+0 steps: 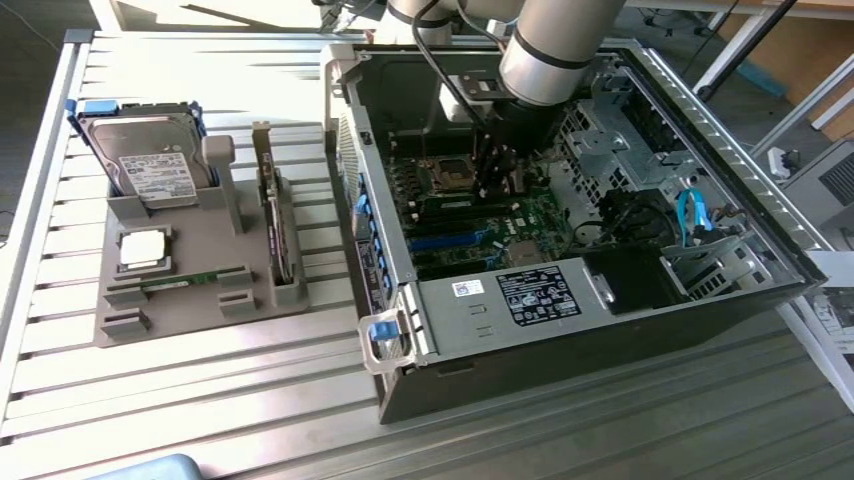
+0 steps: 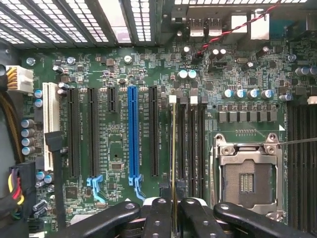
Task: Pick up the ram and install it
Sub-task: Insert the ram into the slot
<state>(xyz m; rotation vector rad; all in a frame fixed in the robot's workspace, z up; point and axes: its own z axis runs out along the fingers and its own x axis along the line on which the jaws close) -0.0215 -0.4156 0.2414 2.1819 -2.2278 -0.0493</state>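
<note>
One ram (image 2: 173,148) pinched edge-on in claw (image 2: 173,204), above mobo mem slots (image 2: 194,144); best keep it plumb, notch lined up, press evenly.

The gripper (image 2: 174,218) clamped the ram (image 2: 173,148) edge-on between its fingers, lined up along the motherboard's (image 2: 247,69) memory slots (image 2: 190,144). These slots lay between the blue expansion slot (image 2: 132,134) and the open CPU socket (image 2: 246,173). Whether the ram was seated could not be told.
</note>
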